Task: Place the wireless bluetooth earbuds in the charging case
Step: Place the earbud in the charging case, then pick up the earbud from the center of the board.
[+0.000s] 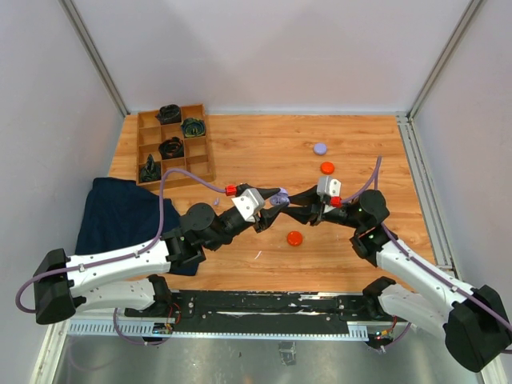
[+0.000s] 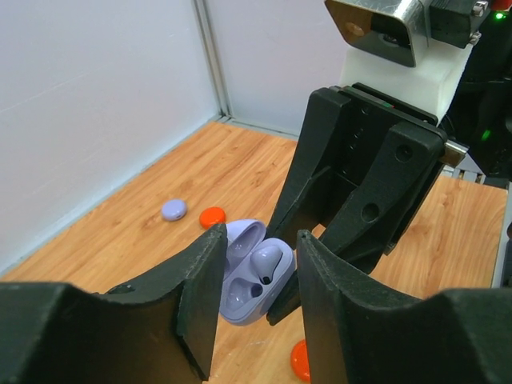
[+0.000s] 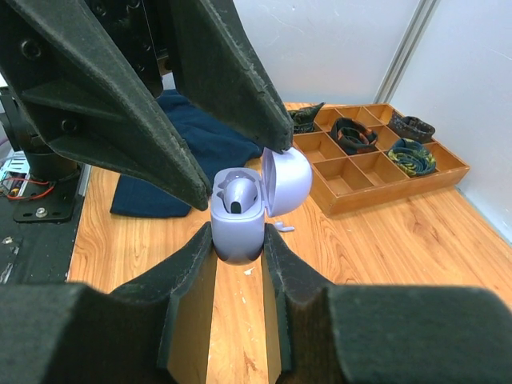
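My right gripper (image 3: 238, 244) is shut on a lavender charging case (image 3: 237, 228) and holds it above the table with its lid open. It also shows in the top view (image 1: 278, 198). One lavender earbud (image 3: 240, 194) sits in a slot of the case; the other slot (image 2: 240, 294) looks empty. My left gripper (image 2: 262, 240) is open, its two fingers on either side of the case and holding nothing. A second lavender earbud (image 3: 280, 228) lies on the table beyond the case. I see no orange-red earbuds.
A lavender disc (image 1: 320, 148) and an orange-red disc (image 1: 327, 167) lie at the far right, another orange-red disc (image 1: 294, 238) below the grippers. A wooden tray (image 1: 200, 164) with black coiled bundles stands far left. A dark blue cloth (image 1: 120, 216) lies at the left.
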`<action>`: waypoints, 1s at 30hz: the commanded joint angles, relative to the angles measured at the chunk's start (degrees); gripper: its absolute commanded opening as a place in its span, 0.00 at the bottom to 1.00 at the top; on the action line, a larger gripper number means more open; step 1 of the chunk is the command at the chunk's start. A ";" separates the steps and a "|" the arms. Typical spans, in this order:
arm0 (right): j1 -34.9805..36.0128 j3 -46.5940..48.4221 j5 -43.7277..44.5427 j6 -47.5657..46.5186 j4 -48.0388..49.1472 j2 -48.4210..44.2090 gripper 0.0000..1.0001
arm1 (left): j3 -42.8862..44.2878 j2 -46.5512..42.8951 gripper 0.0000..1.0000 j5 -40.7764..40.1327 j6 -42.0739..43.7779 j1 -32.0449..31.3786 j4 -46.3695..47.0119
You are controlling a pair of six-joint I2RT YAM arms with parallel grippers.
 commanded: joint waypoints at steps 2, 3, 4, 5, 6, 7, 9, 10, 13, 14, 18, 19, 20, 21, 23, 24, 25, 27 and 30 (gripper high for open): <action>0.54 1.03 0.85 -0.69 0.30 -1.85 0.04 | -0.33 -0.27 0.49 -0.60 -2.29 -0.58 1.32; 0.55 0.97 1.27 -0.95 -0.19 -2.00 0.04 | -0.23 -0.53 0.51 -1.00 -3.16 -0.59 1.16; 0.54 0.94 1.93 -1.17 -0.73 -2.11 0.04 | 0.00 -0.71 0.52 -1.81 -4.24 -0.58 0.68; 0.55 0.84 2.63 -1.41 -1.29 -2.26 0.04 | 0.39 -0.83 0.52 -2.70 -5.49 -0.62 -0.26; 0.51 0.71 3.26 -1.67 -1.75 -2.42 0.03 | 0.86 -0.86 0.53 -3.67 -6.41 -0.62 -1.37; 0.55 0.51 3.84 -1.88 -2.10 -2.55 0.03 | 1.39 -0.95 0.53 -4.86 -7.38 -0.60 -2.62; 0.47 0.02 5.24 -2.19 -2.82 -3.02 0.03 | 2.63 -1.14 0.54 -7.84 -9.13 -0.60 -5.48; 0.49 -0.29 5.81 -2.45 -3.18 -3.21 0.03 | 2.96 -1.31 0.54 -9.17 -9.97 -0.58 -6.93; 0.44 -0.91 7.93 -3.02 -5.23 -3.91 0.03 | 2.98 -2.17 0.59 -12.88 -12.37 -0.38 -9.85; 0.45 -1.12 8.65 -3.21 -5.73 -4.17 0.03 | 3.06 -2.32 0.60 -13.95 -13.29 -0.19 -10.82; 0.44 -2.35 10.80 -3.41 -7.32 -5.27 0.03 | 3.73 -1.99 0.60 -15.88 -18.88 2.78 -16.95; 0.45 -2.56 11.09 -3.34 -7.85 -5.49 0.03 | 3.71 -1.87 0.60 -15.98 -20.43 3.85 -18.21; 0.47 -2.71 11.28 -3.31 -8.15 -5.75 0.03 | 3.63 -1.83 0.60 -15.91 -22.00 5.02 -19.29; 0.47 -3.04 11.47 -3.20 -8.31 -6.01 0.03 | 3.54 -1.75 0.60 -15.77 -23.51 6.13 -20.23; 0.43 -3.72 11.89 -2.99 -8.65 -6.60 0.03 | 3.12 -1.71 0.60 -15.62 -26.35 8.56 -21.60; 0.46 -3.86 12.15 -2.97 -9.05 -6.89 0.03 | 2.92 -1.59 0.60 -15.82 -27.57 9.70 -22.32; 0.47 -3.99 12.46 -3.05 -9.50 -7.22 0.03 | 2.80 -1.26 0.60 -15.90 -28.92 10.84 -23.20; 0.45 -4.34 13.02 -3.21 -10.34 -7.77 0.03 | 2.87 -0.40 0.60 -15.94 -32.05 13.89 -25.49; 0.46 -4.68 13.53 -3.36 -11.32 -7.94 0.03 | 2.51 1.22 0.61 -14.49 -36.21 18.56 -27.76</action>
